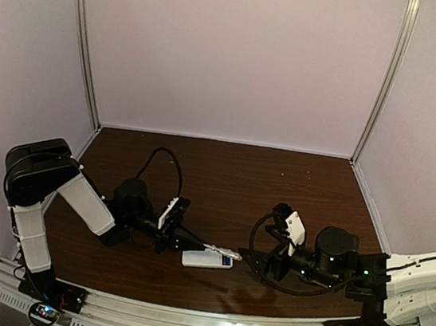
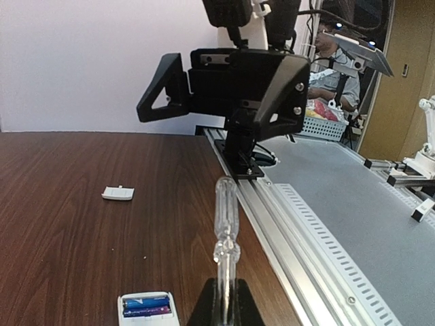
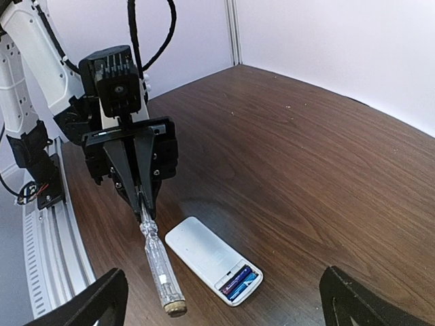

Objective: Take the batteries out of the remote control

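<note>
The white remote control (image 1: 203,260) (image 3: 204,251) lies flat on the brown table with its back up and its compartment uncovered. Two batteries (image 3: 239,280) (image 2: 146,307), one blue and one dark purple, sit side by side in it. My left gripper (image 1: 185,240) (image 2: 228,302) (image 3: 143,198) is shut on the thin end of a clear-handled screwdriver (image 3: 158,261) (image 2: 225,224), whose handle sticks out beside the remote. My right gripper (image 1: 256,258) (image 3: 224,314) (image 2: 224,95) faces it with the jaws wide open and nothing between them, hovering just past the remote's battery end.
A small white cover piece (image 2: 117,193) lies on the table apart from the remote. The metal rail (image 2: 299,265) (image 3: 58,251) runs along the table's near edge. White walls enclose the back and sides.
</note>
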{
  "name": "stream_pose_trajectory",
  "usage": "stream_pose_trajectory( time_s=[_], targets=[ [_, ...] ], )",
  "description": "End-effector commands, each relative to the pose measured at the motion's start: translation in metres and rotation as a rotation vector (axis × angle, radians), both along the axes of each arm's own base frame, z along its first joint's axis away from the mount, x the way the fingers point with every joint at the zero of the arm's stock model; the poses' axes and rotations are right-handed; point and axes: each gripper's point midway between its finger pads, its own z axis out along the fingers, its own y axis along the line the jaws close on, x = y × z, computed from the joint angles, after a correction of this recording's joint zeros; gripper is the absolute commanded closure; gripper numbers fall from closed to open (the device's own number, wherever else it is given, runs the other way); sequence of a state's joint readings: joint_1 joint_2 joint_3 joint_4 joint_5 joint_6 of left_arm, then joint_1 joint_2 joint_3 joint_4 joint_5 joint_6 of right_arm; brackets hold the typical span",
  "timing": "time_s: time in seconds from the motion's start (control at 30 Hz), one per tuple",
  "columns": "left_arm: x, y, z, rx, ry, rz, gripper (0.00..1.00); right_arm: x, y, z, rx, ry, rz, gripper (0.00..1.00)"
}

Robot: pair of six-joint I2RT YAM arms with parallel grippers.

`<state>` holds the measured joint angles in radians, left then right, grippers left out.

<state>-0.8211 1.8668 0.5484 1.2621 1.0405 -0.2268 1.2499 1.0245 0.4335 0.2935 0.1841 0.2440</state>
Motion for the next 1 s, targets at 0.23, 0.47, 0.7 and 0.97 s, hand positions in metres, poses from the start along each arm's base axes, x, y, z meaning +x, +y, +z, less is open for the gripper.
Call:
stream_pose_trajectory(
  time_s=[0.23, 0.47, 0.7, 0.97],
  targets=[
    [0.012, 0.012, 0.046, -0.146, 0.078, -0.036, 1.00, 0.002, 0.006, 0.017, 0.041, -0.036, 0.007, 0.00],
    [0.018, 0.014, 0.051, -0.168, 0.111, -0.020, 1.00, 0.002, 0.012, 0.022, 0.053, -0.034, 0.017, 0.00],
    [0.032, 0.011, 0.053, -0.173, 0.158, 0.054, 1.00, 0.003, 0.012, 0.020, 0.069, -0.024, 0.008, 0.00],
    [0.071, 0.000, 0.036, -0.067, 0.279, 0.240, 1.00, 0.024, -0.001, 0.011, 0.032, -0.003, -0.150, 0.00]
  ],
)
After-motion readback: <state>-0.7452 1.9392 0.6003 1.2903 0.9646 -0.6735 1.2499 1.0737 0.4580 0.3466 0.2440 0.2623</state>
